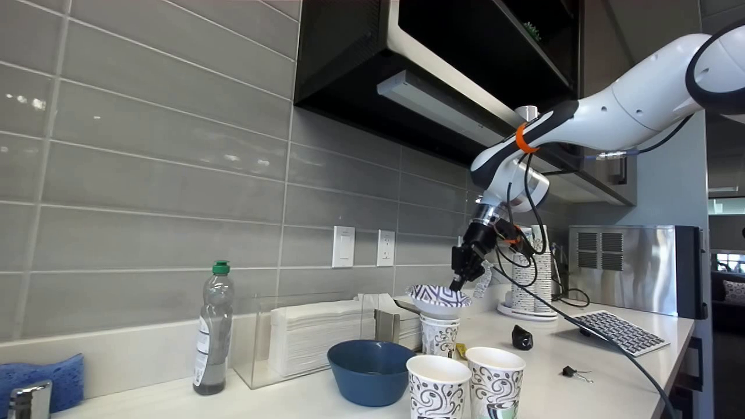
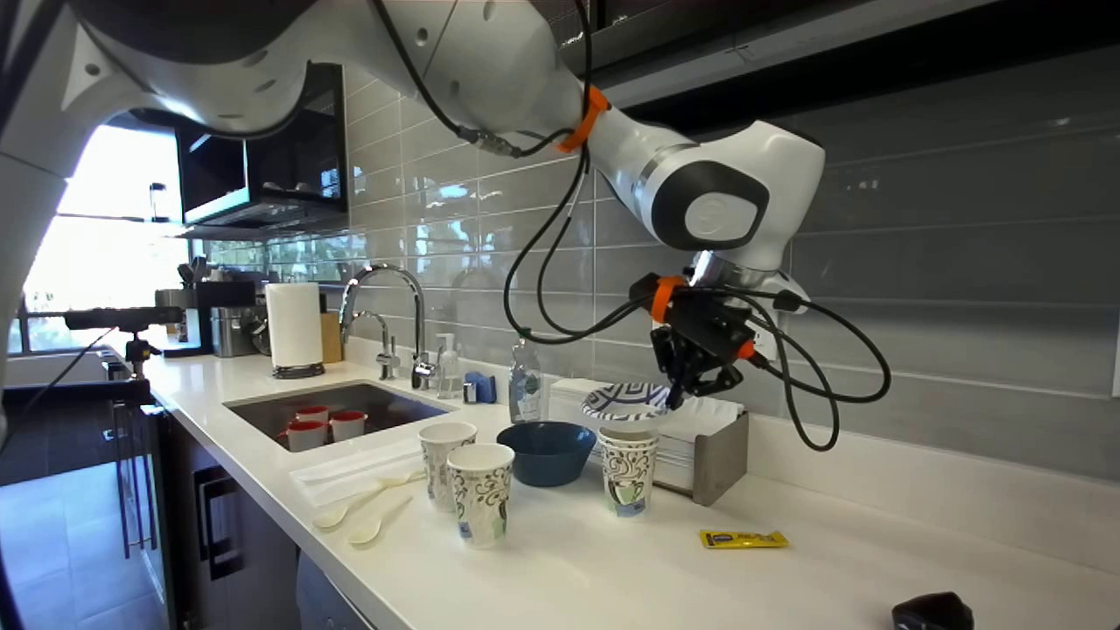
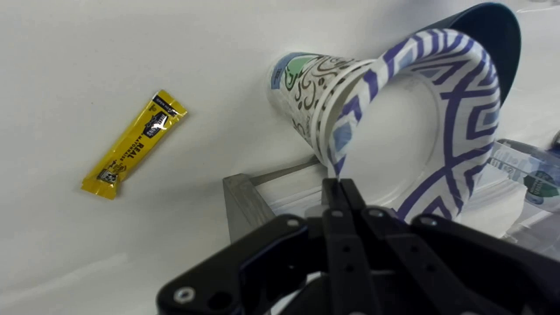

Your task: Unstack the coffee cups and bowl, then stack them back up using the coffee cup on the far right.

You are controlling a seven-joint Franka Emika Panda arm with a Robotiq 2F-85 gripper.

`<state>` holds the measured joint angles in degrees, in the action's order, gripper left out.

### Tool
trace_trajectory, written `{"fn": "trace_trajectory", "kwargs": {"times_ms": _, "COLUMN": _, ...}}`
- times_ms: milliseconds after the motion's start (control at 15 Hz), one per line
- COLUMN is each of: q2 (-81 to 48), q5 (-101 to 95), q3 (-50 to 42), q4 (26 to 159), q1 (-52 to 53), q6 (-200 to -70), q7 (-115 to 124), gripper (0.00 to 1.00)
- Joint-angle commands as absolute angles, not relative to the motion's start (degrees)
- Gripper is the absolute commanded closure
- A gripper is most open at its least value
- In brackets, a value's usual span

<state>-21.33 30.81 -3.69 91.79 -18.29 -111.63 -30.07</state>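
Note:
My gripper point(image 3: 339, 180) is shut on the rim of a white paper bowl point(image 3: 402, 127) with a purple-blue pattern. The paper bowl is slightly tilted, right above a stack of nested coffee cups point(image 2: 627, 472); I cannot tell whether it touches them. The gripper also shows in both exterior views point(image 1: 456, 285) point(image 2: 674, 402). Two single coffee cups point(image 1: 437, 387) point(image 1: 496, 378) stand upright beside each other, away from the stack; they are out of the wrist view. A blue bowl point(image 2: 549, 455) stands on the counter between the stack and the single cups.
A napkin holder point(image 2: 722, 455) with white napkins stands behind the cup stack, against the wall. A soap bottle point(image 1: 212, 337) stands farther along. A yellow mayonnaise packet point(image 3: 135, 144), plastic spoons point(image 2: 367, 521), a black object point(image 1: 522, 337) and a binder clip point(image 1: 570, 371) lie on the counter.

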Motion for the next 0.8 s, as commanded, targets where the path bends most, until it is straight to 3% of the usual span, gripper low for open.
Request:
{"fn": "trace_trajectory", "kwargs": {"times_ms": 0, "q2": -20.2, "q5": 29.4, "q3": -3.6, "q4": 93.5, "q1": -18.2, "q6": -111.5, "q7": -31.0, "gripper": 0.99}}
{"fn": "trace_trajectory", "kwargs": {"times_ms": 467, "q2": -20.3, "q5": 29.3, "q3": -3.7, "q4": 94.0, "q1": -18.3, "q6": -111.5, "q7": -31.2, "gripper": 0.99}}
{"fn": "trace_trajectory", "kwargs": {"times_ms": 533, "q2": -20.2, "q5": 29.5, "q3": -3.7, "q4": 94.0, "q1": -18.3, "q6": -111.7, "q7": -31.3, "gripper": 0.73}}
{"fn": "trace_trajectory", "kwargs": {"times_ms": 733, "q2": -20.3, "q5": 30.2, "q3": -3.5, "q4": 93.7, "q1": -18.6, "q6": -111.4, "q7": -31.6, "gripper": 0.57}}
